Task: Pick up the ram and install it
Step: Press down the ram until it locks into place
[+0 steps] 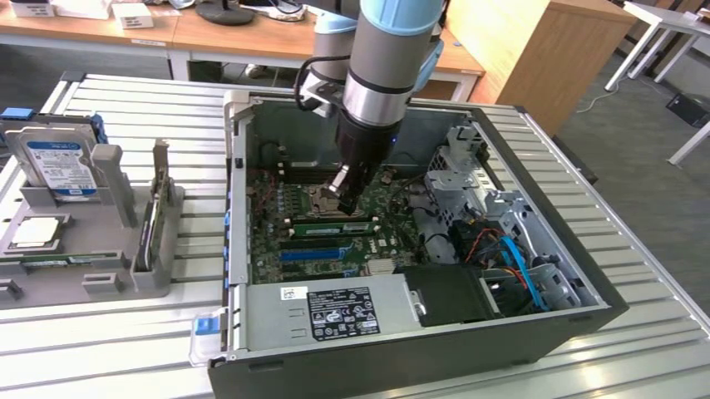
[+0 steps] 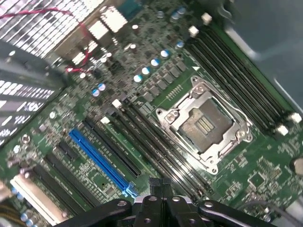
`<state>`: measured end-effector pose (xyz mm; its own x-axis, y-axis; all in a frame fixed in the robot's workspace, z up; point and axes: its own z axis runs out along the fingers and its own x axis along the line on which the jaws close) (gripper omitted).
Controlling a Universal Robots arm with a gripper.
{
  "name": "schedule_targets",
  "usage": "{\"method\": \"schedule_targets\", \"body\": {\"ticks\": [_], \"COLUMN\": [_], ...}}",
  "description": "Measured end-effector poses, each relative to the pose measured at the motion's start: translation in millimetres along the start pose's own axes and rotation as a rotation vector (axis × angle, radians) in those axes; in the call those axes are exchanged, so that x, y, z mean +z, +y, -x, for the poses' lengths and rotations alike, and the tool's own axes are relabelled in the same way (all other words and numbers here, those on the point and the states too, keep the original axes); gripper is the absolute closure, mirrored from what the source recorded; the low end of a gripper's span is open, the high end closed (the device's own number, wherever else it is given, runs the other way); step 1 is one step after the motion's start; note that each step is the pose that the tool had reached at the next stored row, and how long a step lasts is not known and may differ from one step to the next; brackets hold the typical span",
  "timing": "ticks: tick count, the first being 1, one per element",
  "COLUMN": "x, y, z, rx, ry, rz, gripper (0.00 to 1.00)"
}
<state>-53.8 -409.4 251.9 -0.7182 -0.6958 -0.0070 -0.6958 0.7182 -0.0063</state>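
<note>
The arm reaches down into an open computer case (image 1: 533,332) that lies on its side on a slatted metal surface (image 1: 122,332). Its end effector (image 1: 346,198) hangs just above the motherboard (image 1: 388,241), over the area of the CPU socket (image 1: 322,195) and the memory slots beside it.

The ram (image 1: 331,226) is seen in the exterior view as a long green stick with a pale label, lying in a slot just below the end effector's tip, between the socket and the blue slot connector (image 1: 322,252). Whether it is fully seated cannot be told. In the wrist view the black memory slots (image 2: 151,142) run diagonally beside the silver-framed socket (image 2: 203,124), with the blue connector (image 2: 102,161) further out and a second bank of slots (image 2: 236,80) on the socket's other side. The dark body of the end effector (image 2: 158,194) sits at the edge of that picture, right over the near slots; whether its fingers are spread, pressed together or pinching something cannot be told.

In the case, a power supply (image 1: 332,312) with a black label sits at the near wall, and blue and orange cables (image 1: 516,258) run by the drive cage on the exterior view's right. On the exterior view's left, a grey fixture (image 1: 100,241) on the surface holds a hard drive (image 1: 61,166) upright.
</note>
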Motion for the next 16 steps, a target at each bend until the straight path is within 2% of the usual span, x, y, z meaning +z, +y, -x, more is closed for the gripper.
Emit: {"method": "schedule_targets", "body": {"ticks": [16], "x": [2.3], "y": [0.0], "z": [0.0], "rx": [0.29], "ry": [0.0019], "rz": [-0.0021], "gripper": [0.89]}}
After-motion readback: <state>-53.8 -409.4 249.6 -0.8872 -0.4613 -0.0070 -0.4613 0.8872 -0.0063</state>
